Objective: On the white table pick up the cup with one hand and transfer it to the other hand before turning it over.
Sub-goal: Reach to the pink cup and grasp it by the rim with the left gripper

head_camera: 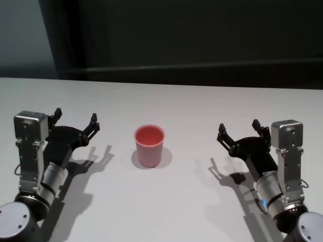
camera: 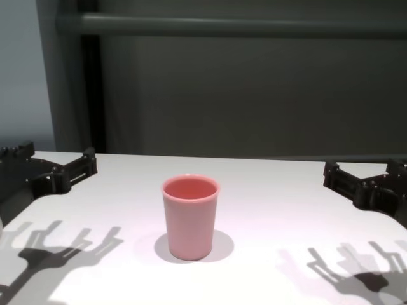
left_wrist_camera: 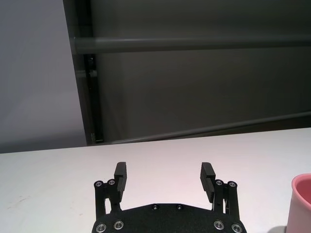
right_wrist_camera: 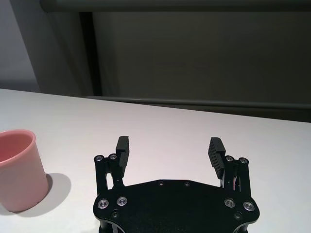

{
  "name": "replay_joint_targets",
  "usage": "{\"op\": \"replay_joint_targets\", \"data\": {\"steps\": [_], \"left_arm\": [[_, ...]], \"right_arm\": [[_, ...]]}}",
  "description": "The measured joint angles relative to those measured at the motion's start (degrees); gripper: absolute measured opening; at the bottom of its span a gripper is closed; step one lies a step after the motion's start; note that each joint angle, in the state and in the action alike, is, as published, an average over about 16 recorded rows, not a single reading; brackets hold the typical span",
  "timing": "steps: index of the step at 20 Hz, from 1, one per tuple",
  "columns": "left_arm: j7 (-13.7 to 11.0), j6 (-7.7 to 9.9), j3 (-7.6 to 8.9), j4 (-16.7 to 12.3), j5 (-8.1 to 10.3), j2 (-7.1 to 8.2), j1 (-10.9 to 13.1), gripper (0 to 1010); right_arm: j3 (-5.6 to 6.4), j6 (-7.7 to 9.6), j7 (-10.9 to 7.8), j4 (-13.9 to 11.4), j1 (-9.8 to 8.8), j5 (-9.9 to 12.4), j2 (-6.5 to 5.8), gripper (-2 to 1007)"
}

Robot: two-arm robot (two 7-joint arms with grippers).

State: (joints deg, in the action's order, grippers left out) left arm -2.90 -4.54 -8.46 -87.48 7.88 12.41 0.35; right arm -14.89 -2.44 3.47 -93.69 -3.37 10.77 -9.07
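1. You have the cup (head_camera: 149, 145) upright, mouth up, on the white bench (head_camera: 181, 106), about midway between the two arms and well apart from both. Nothing is touching it yet, so the pick-up looks like the step in hand.
2. Both end effectors hover over the bench with jaws spread wide and nothing between them: the left end effector (head_camera: 75, 120) to the cup's left, the right end effector (head_camera: 238, 128) to its right.
3. Choose one arm to approach and leave the other parked where it is, ready to receive.
4. Come in level from the side, so the fingers pass either side of the cup's wall rather than nudging it; a light plastic tumbler will probably slide or tip if struck.
5. Grasp low or mid-body, judging by the taper, and leave the rim end free for the second end effector.
6. Close gently; the wall may flex.
7. Lift straight up before moving toward the other arm.
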Motion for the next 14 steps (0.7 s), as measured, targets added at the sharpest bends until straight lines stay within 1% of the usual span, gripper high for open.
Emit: {"op": "replay_joint_targets", "data": {"steps": [14], "left_arm": [[0.00, 0.00, 0.00, 0.00, 0.00, 0.00, 0.00, 1001]], "right_arm": [[0.00, 0.00, 0.00, 0.00, 0.00, 0.00, 0.00, 1002]]}}
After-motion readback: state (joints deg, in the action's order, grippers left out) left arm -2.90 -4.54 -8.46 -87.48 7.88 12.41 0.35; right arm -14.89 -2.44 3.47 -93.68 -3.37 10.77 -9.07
